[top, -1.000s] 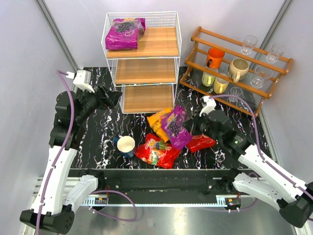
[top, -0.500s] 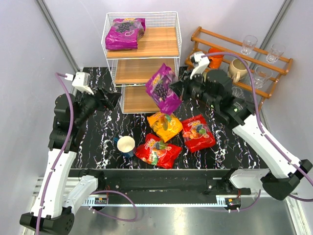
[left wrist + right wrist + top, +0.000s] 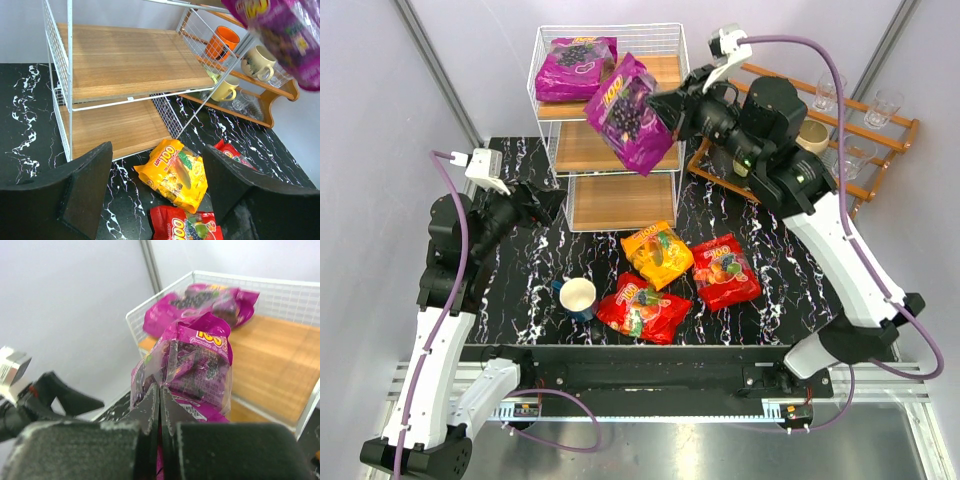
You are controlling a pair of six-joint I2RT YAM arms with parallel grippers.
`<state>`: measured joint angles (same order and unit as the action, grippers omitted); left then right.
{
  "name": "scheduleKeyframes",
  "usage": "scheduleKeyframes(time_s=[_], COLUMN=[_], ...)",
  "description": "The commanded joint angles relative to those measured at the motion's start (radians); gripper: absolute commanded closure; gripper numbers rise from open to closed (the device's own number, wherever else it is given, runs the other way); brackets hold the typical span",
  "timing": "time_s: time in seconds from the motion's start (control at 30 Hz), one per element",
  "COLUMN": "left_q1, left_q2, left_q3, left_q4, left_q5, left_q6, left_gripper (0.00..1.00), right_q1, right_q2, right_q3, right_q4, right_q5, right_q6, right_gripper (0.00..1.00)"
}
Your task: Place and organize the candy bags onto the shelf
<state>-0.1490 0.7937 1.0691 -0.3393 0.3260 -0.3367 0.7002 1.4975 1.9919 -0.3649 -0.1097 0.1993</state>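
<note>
My right gripper is shut on a purple candy bag and holds it high in front of the white wire shelf, level with its top tier; in the right wrist view the bag hangs from the shut tips. A second purple bag lies on the top tier's left side. On the table lie an orange-yellow bag and two red bags. My left gripper is open and empty left of the shelf's bottom tier; its wrist view shows the orange-yellow bag.
A white-and-blue cup stands on the black marble table left of the red bag. A brown stepped rack with mugs and glasses stands at the back right, behind my right arm. The shelf's middle and bottom tiers are bare.
My right gripper has lifted the purple bag from the table pile up and back toward the shelf's top tier. The left arm has barely moved.
</note>
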Motion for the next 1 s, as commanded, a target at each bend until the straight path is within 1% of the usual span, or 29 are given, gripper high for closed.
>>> scheduleKeyframes(time_s=[0.0,0.07,0.1,0.13,0.23,0.33,0.43,0.63,0.8,0.97], left_q1=[0.002,0.002,0.002,0.002,0.002,0.002,0.000,0.002,0.002,0.000], left_q2=[-0.005,-0.005,-0.005,-0.007,-0.007,-0.005,-0.004,-0.005,-0.005,-0.008], left_q3=[0.002,0.003,0.005,0.006,0.009,0.011,0.011,-0.006,-0.020,-0.021], left_q4=[0.054,0.056,0.054,0.054,0.054,0.054,0.059,0.069,0.080,0.085], left_q5=[-0.002,-0.004,-0.004,-0.007,-0.007,-0.005,-0.004,0.004,0.010,0.016], left_q6=[0.013,0.013,0.013,0.013,0.013,0.013,0.013,0.011,0.002,-0.002], left_gripper=[0.25,0.25,0.25,0.25,0.25,0.25,0.25,0.25,0.25,0.26], right_q1=[0.002,0.002,0.001,0.002,0.002,0.001,-0.004,-0.007,-0.005,-0.007], right_q2=[0.104,0.151,0.203,0.228,0.314,0.380,0.420,0.386,0.299,0.299], right_q3=[0.174,0.272,0.307,0.377,0.499,0.591,0.643,0.608,0.489,0.522], right_q4=[0.173,0.173,0.166,0.164,0.156,0.158,0.162,0.176,0.250,0.247], right_q5=[0.142,0.183,0.195,0.209,0.271,0.300,0.317,0.286,0.280,0.300], right_q6=[-0.072,-0.086,-0.095,-0.100,-0.118,-0.133,-0.133,-0.124,-0.116,-0.136], right_gripper=[1.00,1.00,1.00,1.00,1.00,1.00,1.00,1.00,1.00,1.00])
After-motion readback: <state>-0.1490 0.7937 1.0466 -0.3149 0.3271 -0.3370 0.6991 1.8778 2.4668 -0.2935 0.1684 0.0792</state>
